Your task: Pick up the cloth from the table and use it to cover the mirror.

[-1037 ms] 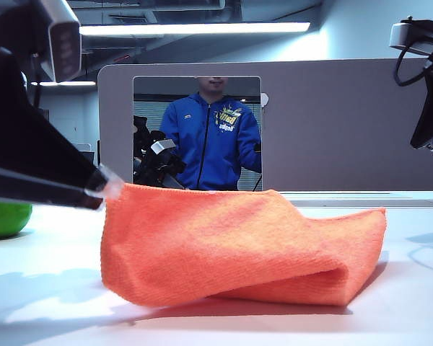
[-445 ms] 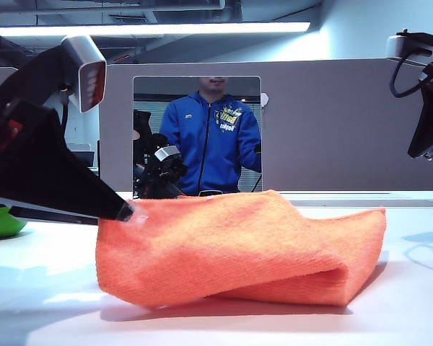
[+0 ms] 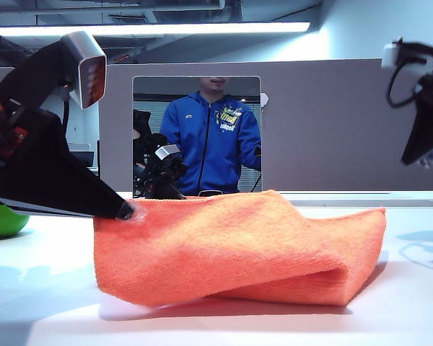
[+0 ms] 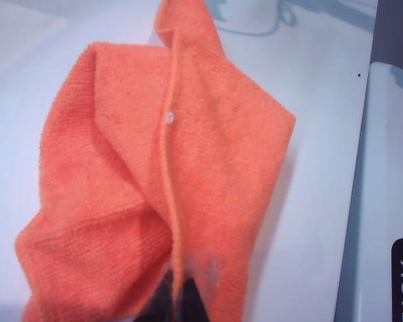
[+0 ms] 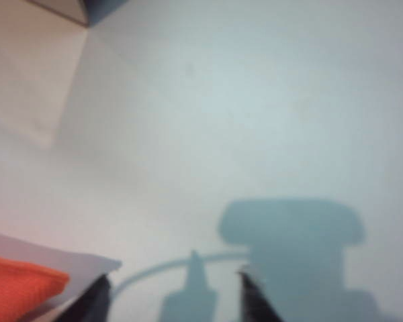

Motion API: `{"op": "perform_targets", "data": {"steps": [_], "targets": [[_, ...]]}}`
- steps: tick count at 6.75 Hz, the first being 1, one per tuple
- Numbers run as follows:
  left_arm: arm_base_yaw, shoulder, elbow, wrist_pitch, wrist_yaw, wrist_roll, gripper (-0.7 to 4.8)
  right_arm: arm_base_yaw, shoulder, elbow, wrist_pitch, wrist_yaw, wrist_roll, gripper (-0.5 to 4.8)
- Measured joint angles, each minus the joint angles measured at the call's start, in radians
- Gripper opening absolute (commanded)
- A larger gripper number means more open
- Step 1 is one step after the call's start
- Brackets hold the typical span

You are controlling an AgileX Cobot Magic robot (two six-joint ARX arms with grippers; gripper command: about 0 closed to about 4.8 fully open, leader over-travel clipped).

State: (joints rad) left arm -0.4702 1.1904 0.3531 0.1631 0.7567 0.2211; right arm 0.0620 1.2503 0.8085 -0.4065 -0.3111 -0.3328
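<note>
Orange cloth [image 3: 238, 245]: your left claw [image 4: 185, 285] just pinched its corner shut. Right claw [image 5: 174, 295] hangs open above the table [image 3: 411, 317], so grasp the right corner next.

Folded orange cloth [image 3: 238, 249] lies on white table [image 3: 411, 303] before upright mirror [image 3: 196, 133].

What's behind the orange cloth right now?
Behind the cloth stands the mirror, against a grey partition. The cloth hides the mirror's bottom edge. The left gripper pinches the cloth; the right gripper hangs open.
</note>
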Motion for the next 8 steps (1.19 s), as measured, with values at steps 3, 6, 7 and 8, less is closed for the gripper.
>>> {"op": "perform_targets", "data": {"steps": [3, 6, 7, 8], "targets": [[0.000, 0.000, 0.000, 0.000, -0.001, 0.000, -0.06, 0.000, 0.142, 0.000, 0.004, -0.085, -0.062, 3.48], [0.000, 0.000, 0.000, 0.000, -0.001, 0.000, -0.06, 0.000, 0.185, 0.000, -0.029, -0.281, -0.114, 3.70], [0.000, 0.000, 0.000, 0.000, -0.001, 0.000, -0.06, 0.001, 0.185, 0.000, -0.028, -0.283, -0.136, 3.69], [0.000, 0.000, 0.000, 0.000, -0.001, 0.000, -0.06, 0.001, 0.195, 0.000, -0.010, -0.284, -0.140, 3.69]]}}
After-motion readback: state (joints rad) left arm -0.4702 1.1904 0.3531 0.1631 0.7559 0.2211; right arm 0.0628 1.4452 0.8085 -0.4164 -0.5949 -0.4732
